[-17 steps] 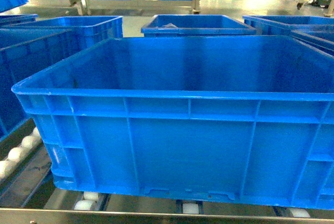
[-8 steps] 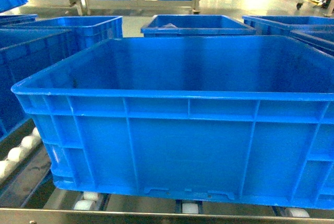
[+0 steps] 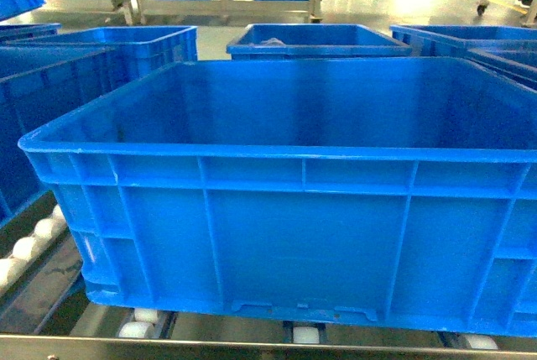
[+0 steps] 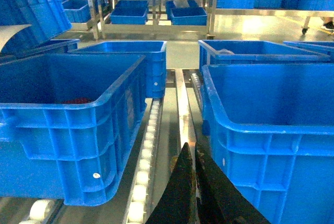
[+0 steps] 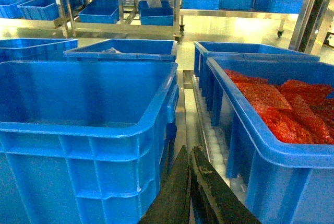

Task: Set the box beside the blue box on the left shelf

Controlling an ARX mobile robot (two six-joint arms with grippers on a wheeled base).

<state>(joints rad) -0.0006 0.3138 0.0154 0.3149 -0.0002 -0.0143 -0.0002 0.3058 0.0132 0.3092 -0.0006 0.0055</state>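
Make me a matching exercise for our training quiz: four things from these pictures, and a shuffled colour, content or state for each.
Things:
1. box
2. crate on the right of the right wrist view
3. roller wheels
4. left gripper

Descriptions:
A. white
B. holds red bags
C. nothing visible inside
D. shut, facing the gap between two crates

Pairs: 1-C, 2-B, 3-A, 4-D
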